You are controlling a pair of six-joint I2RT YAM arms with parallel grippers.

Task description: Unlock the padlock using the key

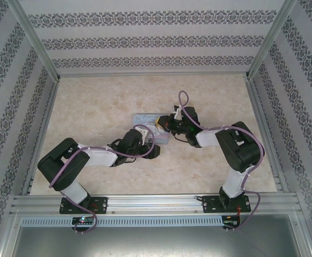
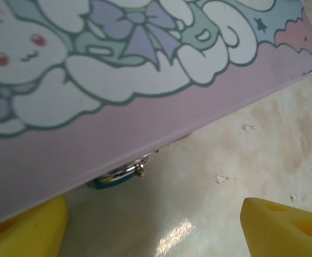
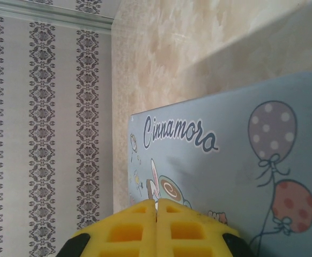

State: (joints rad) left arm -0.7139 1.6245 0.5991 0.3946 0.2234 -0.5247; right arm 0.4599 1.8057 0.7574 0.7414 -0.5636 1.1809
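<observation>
The padlock (image 2: 116, 176) is tiny, with a bluish body and a silvery shackle, and it peeks out from under the edge of the pastel cartoon tin (image 2: 145, 107). My left gripper (image 2: 153, 230) hovers just above it, open, with one yellow finger (image 2: 22, 227) on each side and bare table between them. My right gripper (image 3: 157, 214) hangs over the tin's lid (image 3: 242, 160) with its yellow fingers pressed together. A thin dark sliver (image 3: 148, 187) shows at their tips; I cannot tell whether it is the key or part of the print. From above, both grippers (image 1: 151, 145) (image 1: 164, 124) meet at the tin (image 1: 147, 119).
The tin lies mid-table on a pale marbled surface (image 1: 91, 107). Patterned walls close in the left, right and back sides. An aluminium rail (image 1: 156, 202) runs along the near edge by the arm bases.
</observation>
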